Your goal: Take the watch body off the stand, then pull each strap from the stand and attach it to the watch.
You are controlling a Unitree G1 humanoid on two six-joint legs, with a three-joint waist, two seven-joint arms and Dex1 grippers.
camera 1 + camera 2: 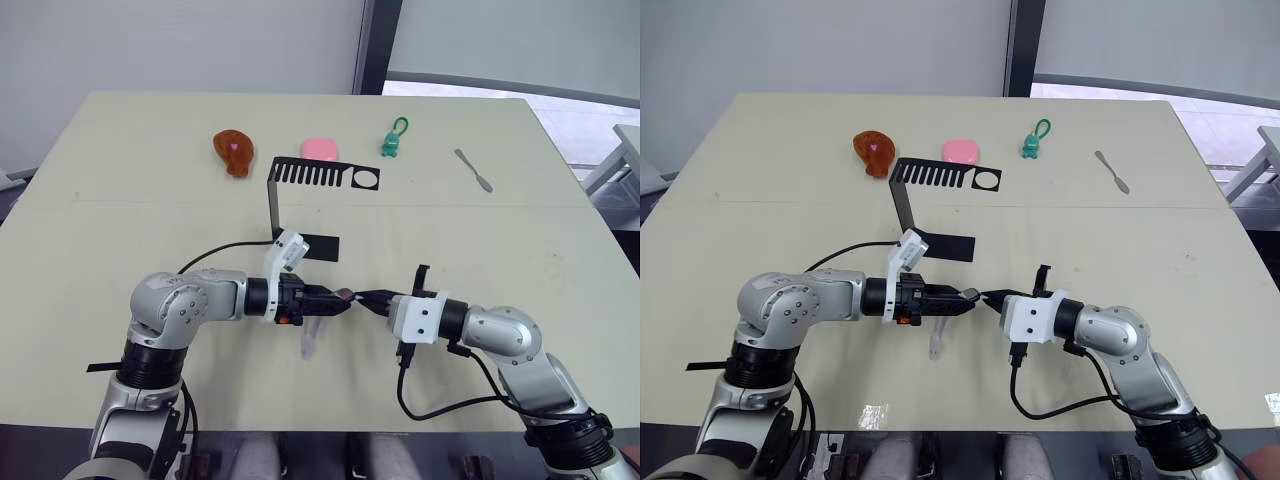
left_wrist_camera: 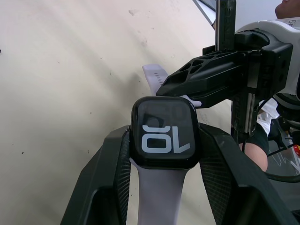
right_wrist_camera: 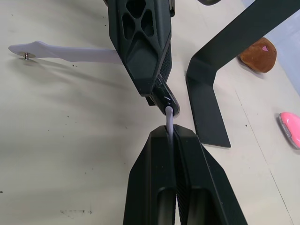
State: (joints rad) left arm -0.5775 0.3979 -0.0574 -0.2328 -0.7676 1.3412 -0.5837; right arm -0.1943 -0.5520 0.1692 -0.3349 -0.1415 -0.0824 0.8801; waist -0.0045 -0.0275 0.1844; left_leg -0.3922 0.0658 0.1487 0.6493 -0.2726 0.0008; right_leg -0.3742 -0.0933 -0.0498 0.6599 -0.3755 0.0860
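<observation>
My left gripper (image 1: 337, 300) is shut on the watch body (image 2: 164, 132), a black rounded square whose dark screen shows pale digits. One pale-lavender strap (image 2: 157, 192) is fixed to the body and hangs down to the table (image 1: 310, 336). My right gripper (image 3: 172, 134) faces the left one and is shut on the second strap (image 3: 169, 115), whose free end touches the edge of the watch body (image 3: 165, 97). The black stand (image 1: 310, 175) stands behind both grippers, with its slotted top bare and its flat base (image 1: 322, 245) on the table.
Along the far side of the table lie a brown drumstick toy (image 1: 234, 152), a pink object (image 1: 320, 149), a green keychain figure (image 1: 392, 140) and a grey spatula (image 1: 472, 170). Cables trail from both wrists over the tabletop (image 1: 120, 220).
</observation>
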